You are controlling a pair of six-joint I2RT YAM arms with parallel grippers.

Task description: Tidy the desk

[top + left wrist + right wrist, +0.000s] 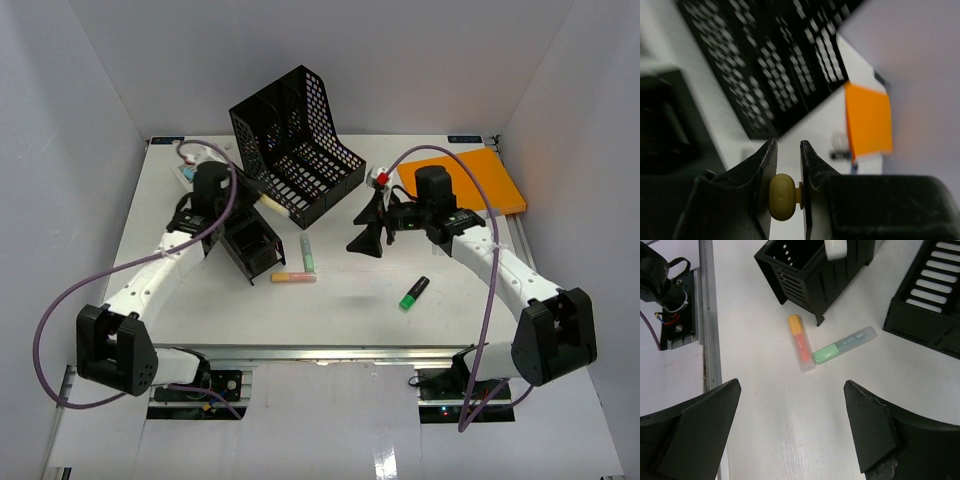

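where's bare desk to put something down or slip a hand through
The desk is bare along the front rail, between the orange highlighter and the green marker. It is crowded further back, from the pen holder past the file rack to the orange pad.

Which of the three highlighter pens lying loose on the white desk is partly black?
The green-and-black highlighter pen, lying alone beside the right arm. The orange highlighter pen and the pale green highlighter pen lie close together farther left.
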